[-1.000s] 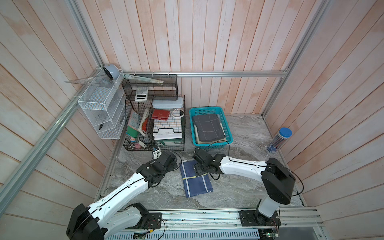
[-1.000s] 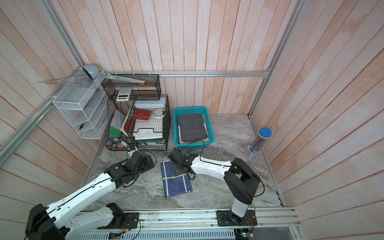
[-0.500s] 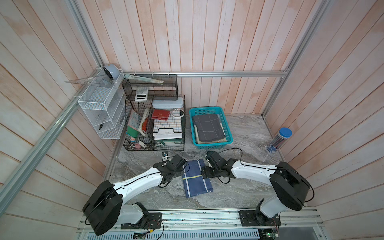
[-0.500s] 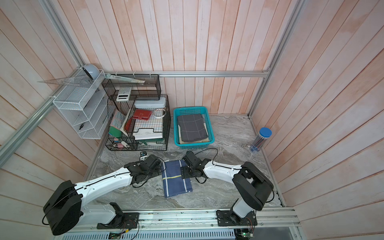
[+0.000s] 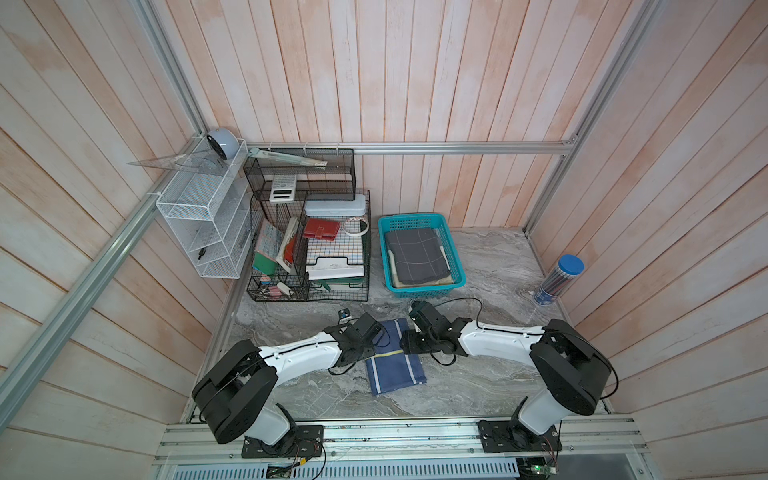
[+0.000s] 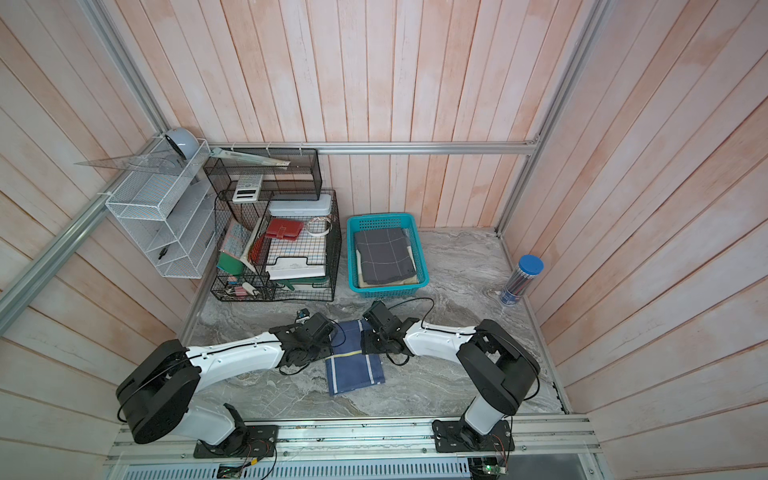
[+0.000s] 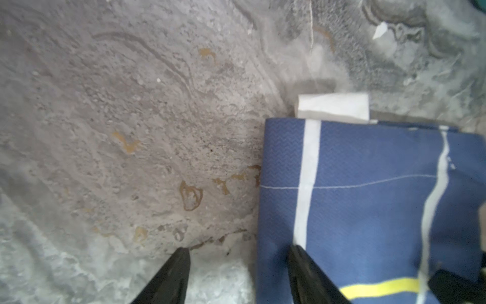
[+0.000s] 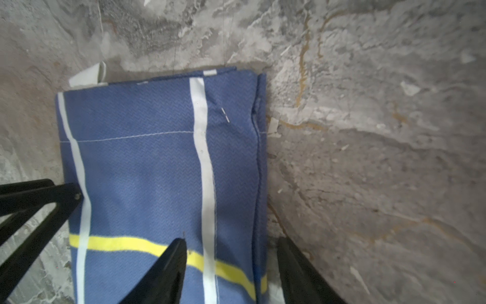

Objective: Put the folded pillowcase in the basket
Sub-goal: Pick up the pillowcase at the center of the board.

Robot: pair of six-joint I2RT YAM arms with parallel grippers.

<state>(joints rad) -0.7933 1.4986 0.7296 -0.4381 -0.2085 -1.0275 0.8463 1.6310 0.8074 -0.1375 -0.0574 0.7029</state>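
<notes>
Your folded pillowcase (image 5: 395,362) (blue, white stripes, one yellow band) lies flat on the marble table (image 5: 490,374). It is in front of the basket (image 5: 428,291), close to it but not touching and not in it. Both top views agree.

Left gripper (image 7: 238,252): jaws apart, straddling the pillowcase's left edge. One finger (image 7: 298,260) is over the cloth and its mate is over bare table. Nothing is clamped. I can't tell whether the tips press down or just sit above.

Right gripper (image 8: 231,243): same story on the opposite edge. The jaws are apart, with one finger (image 8: 173,252) over the yellow band (image 8: 118,243) and the other over the table beside the fold. No grip here either.

A white tag (image 7: 332,108) pokes out from under the pillowcase at the end towards the basket.

The basket already holds a grey checked cloth (image 5: 415,257), folded, with a cream layer showing under it. The basket stands at the back of the table, just beside the black wire organiser (image 5: 307,291). The white wire rack (image 5: 208,224) hangs on the left wall. A clear pencil tube with a blue lid (image 5: 557,282) stands by the right wall, well apart from everything.
</notes>
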